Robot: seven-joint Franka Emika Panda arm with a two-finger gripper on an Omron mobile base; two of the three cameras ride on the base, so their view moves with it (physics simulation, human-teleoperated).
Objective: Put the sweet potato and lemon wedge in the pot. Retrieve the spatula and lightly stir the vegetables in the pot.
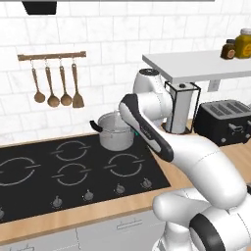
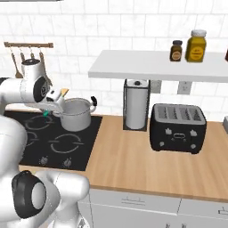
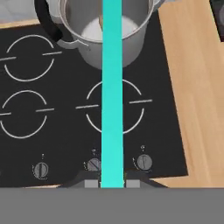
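On the black glass cooktop point(image 1: 73, 171), at its back right burner, stands the round silver steel pot point(image 1: 115, 131) with black loop handles. The claw point(image 3: 112, 183) is pinching a long turquoise spatula point(image 3: 112, 96), whose far end is still above the pot. The step in hand seems to be the stirring. Once the spatula is down in the pot, the next move probably calls for small, gentle circles, so the pot does not slide toward the wooden bench point(image 2: 147, 160).

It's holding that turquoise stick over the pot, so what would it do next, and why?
Probably lower it into the pot to stir. The hand is shut on the spatula, whose far end is still above the pot on the stove.
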